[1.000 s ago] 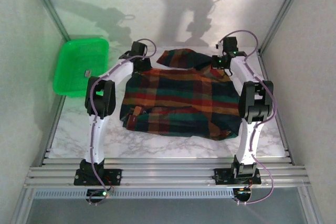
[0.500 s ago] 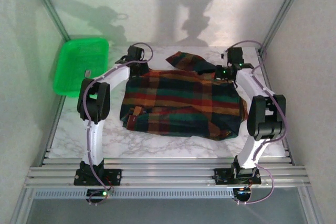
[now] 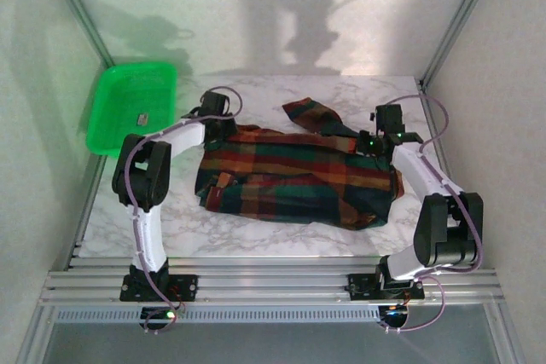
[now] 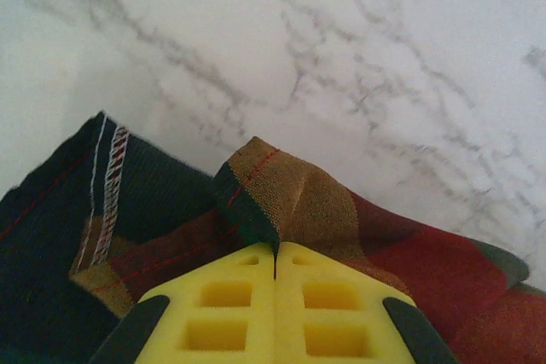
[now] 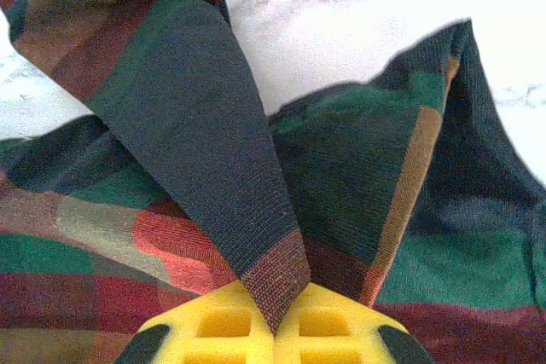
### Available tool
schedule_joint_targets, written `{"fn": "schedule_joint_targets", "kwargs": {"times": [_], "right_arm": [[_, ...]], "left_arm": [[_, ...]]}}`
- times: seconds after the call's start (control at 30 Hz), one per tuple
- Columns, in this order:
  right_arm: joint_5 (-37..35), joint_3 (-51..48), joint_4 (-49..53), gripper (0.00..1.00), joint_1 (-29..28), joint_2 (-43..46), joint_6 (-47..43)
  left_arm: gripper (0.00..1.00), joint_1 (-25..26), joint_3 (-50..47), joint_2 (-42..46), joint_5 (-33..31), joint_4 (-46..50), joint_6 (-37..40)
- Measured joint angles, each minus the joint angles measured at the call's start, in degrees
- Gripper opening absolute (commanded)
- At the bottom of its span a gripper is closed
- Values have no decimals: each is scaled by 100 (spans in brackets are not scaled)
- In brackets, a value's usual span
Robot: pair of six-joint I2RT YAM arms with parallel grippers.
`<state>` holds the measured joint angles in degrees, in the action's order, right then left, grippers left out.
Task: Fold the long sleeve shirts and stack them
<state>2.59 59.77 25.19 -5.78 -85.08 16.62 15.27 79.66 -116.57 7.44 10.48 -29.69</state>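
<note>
the left gripper (image 4: 275, 255) has its yellow jaws pressed together on a pinched fold of the plaid shirt (image 3: 294, 172), at the cloth's far left edge. the right gripper (image 5: 286, 309) is clamped on a dark strip of the same cloth at the far right corner. the shirt lies spread over the middle of the marble table (image 3: 256, 236). a green tray (image 3: 115, 125) sits well apart at the far left.

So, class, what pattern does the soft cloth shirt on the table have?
A plaid cloth shirt: dark green, red, orange, navy checks; top external view best.

Lab enclosure (aluminium frame (image 3: 273, 283), white walls (image 3: 34, 125))
</note>
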Motion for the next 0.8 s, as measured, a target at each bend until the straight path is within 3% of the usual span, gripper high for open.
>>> {"fn": "schedule_joint_targets", "kwargs": {"times": [0.27, 0.43, 0.47, 0.57, 0.73, 0.8], "right_arm": [[-90, -638, 175, 0, 0, 105, 651], [-109, -935, 245, 0, 0, 105, 1095], [-109, -1010, 247, 0, -4, 103, 1180], [-122, -1211, 245, 8, -11, 85, 1394], [-262, -1425, 328, 35, -44, 44, 1633], [-304, -1429, 378, 44, -50, 55, 1648]], "left_arm": [[0, 138, -675, 190, -149, -142, -339], [7, 208, -918, 273, -297, -179, -573], [11, 219, -960, 299, -317, -195, -640], [48, 232, -1158, 461, -492, -254, -907], [82, 225, -1486, 1010, -933, -212, -1451], [85, 225, -1451, 1287, -1095, -136, -1561]]}}
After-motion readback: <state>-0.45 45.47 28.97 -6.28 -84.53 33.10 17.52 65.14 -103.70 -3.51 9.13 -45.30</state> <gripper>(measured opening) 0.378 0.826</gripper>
